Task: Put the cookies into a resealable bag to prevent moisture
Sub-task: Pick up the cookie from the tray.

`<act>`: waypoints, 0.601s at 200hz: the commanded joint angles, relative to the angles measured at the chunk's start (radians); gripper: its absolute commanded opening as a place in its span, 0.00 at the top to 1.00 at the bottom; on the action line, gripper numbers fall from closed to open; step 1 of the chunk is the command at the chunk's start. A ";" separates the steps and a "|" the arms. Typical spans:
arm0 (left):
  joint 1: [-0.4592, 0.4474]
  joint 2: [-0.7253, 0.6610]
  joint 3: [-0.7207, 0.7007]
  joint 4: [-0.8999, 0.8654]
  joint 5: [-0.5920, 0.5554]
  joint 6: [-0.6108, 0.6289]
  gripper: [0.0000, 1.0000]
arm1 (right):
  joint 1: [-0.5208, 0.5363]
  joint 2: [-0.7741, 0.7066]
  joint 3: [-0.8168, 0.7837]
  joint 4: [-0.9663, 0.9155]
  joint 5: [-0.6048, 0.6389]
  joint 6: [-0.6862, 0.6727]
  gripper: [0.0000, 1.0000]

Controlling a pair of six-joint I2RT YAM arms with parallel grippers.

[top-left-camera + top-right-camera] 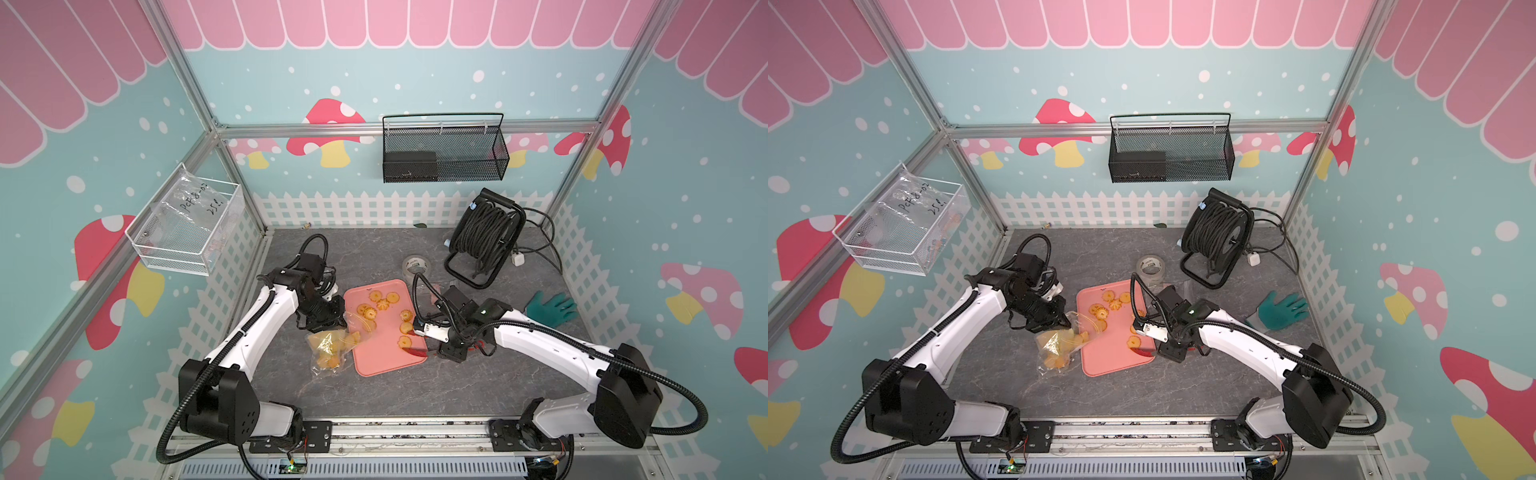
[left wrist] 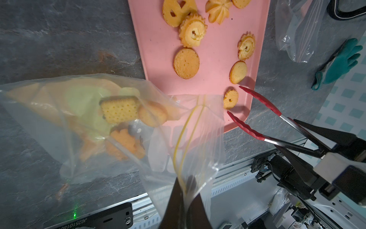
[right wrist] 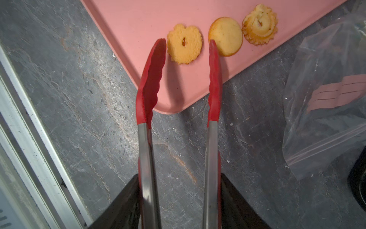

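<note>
Several cookies (image 1: 376,296) lie on a pink tray (image 1: 386,353), seen in both top views. At the tray's left, a clear resealable bag (image 2: 79,111) holds more cookies (image 2: 118,109). My left gripper (image 2: 185,184) is shut on the bag's yellow-zip mouth edge, lifting it. My right gripper (image 3: 179,176), part open, holds red-tipped metal tongs (image 3: 150,83). The tong tips stand apart over the tray's near corner, either side of a scalloped cookie (image 3: 185,44) and not touching it. A round cookie (image 3: 226,35) lies just beyond one tip.
A second clear bag with pink strips (image 3: 332,93) lies right of the tray by my right arm. Behind stand a tape roll (image 1: 417,266) and a black cable reel (image 1: 484,237). A green glove (image 1: 552,307) lies at the right. Wire baskets hang on the walls.
</note>
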 commanded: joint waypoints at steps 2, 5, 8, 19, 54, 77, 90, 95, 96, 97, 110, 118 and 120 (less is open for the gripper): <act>-0.003 -0.012 0.032 -0.015 0.006 0.001 1.00 | 0.005 0.031 0.016 0.026 0.009 -0.036 0.40; -0.003 -0.012 0.032 -0.015 0.006 0.001 1.00 | 0.006 0.035 0.018 0.028 0.009 -0.037 0.40; -0.002 -0.011 0.032 -0.015 0.007 0.001 1.00 | 0.006 0.039 0.020 0.028 0.009 -0.038 0.40; -0.002 -0.012 0.033 -0.016 0.007 0.002 1.00 | 0.012 0.055 0.028 0.028 0.008 -0.042 0.40; -0.003 -0.013 0.027 -0.015 0.006 0.004 1.00 | 0.039 0.085 0.039 0.018 0.037 -0.042 0.42; -0.003 -0.007 0.022 -0.016 0.004 0.006 1.00 | 0.039 0.090 0.057 -0.006 0.055 -0.028 0.47; -0.004 -0.006 0.021 -0.016 0.002 0.007 1.00 | 0.039 0.085 0.067 -0.019 0.067 -0.022 0.49; -0.004 -0.006 0.021 -0.015 0.001 0.008 1.00 | 0.039 0.081 0.070 -0.024 0.070 -0.020 0.50; -0.004 -0.006 0.021 -0.015 0.001 0.008 1.00 | 0.039 0.080 0.070 -0.025 0.072 -0.021 0.50; -0.004 -0.005 0.021 -0.015 0.001 0.008 1.00 | 0.039 0.079 0.071 -0.025 0.072 -0.020 0.50; -0.003 -0.005 0.021 -0.015 0.001 0.008 1.00 | 0.039 0.074 0.077 -0.037 0.084 -0.017 0.52; -0.004 -0.002 0.023 -0.015 0.001 0.008 1.00 | 0.039 0.070 0.083 -0.040 0.085 -0.014 0.53; -0.004 -0.002 0.023 -0.015 0.001 0.008 1.00 | 0.040 0.069 0.085 -0.040 0.085 -0.014 0.53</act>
